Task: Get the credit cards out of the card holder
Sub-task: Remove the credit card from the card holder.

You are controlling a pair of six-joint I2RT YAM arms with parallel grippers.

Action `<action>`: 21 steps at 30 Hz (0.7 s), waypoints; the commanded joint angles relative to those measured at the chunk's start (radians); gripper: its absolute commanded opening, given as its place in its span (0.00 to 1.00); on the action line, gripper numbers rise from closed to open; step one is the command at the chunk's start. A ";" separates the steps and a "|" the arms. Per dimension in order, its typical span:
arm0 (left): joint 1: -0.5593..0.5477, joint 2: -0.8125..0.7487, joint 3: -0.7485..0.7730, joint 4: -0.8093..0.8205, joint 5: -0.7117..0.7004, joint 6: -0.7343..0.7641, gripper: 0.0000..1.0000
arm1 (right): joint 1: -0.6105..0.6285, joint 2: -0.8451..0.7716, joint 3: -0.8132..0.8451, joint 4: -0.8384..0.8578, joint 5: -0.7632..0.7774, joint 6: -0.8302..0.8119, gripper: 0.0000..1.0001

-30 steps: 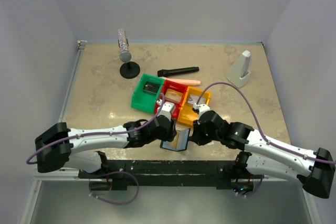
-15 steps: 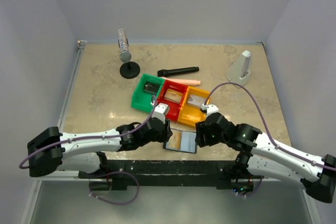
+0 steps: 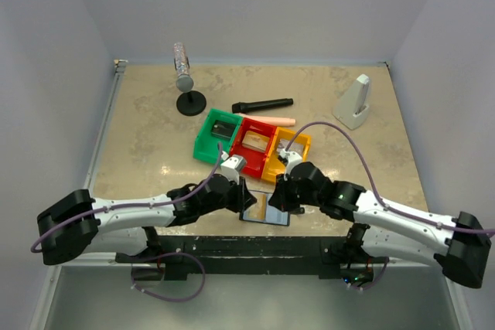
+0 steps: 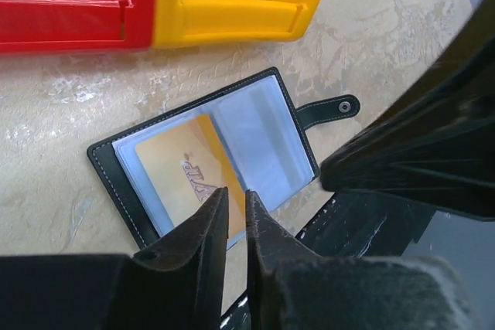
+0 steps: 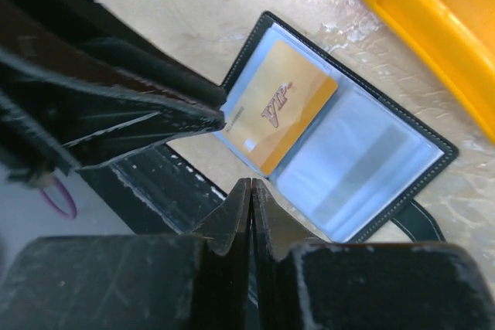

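The card holder (image 3: 264, 208), propped half-folded between the two arms a second ago, now lies spread open and flat at the near edge of the table (image 3: 155, 137), just in front of the red bin (image 4: 69, 13) and yellow bin (image 4: 232, 5). Both arms have closed in over it. The left gripper (image 4: 237, 192) hangs above the holder's near edge, its fingers drawn to a narrow slit with nothing seen between them, tips over a gold card (image 4: 182, 175). The right gripper (image 5: 252, 183) has its fingers pressed together and empty, pointing at the same card from the other side. The card sits fully inside its clear sleeve. The facing sleeve (image 4: 259, 137) looks bare, and the snap tab (image 4: 329, 110) lies loose on the table. Opening the holder appears done. No card is out yet, so the removal itself remains, and whether more cards lie behind cannot be told.
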 commanded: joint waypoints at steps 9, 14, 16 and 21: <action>0.008 0.093 -0.031 0.057 -0.051 -0.084 0.05 | 0.004 0.223 -0.083 0.354 -0.030 0.175 0.39; 0.008 0.128 -0.037 0.080 -0.046 -0.092 0.02 | 0.004 0.275 -0.095 0.382 -0.021 0.204 0.40; 0.006 0.140 -0.037 0.079 -0.046 -0.094 0.01 | 0.002 0.293 -0.097 0.385 -0.016 0.205 0.40; 0.008 0.154 -0.053 0.074 -0.060 -0.114 0.00 | 0.004 0.323 -0.101 0.392 -0.007 0.215 0.40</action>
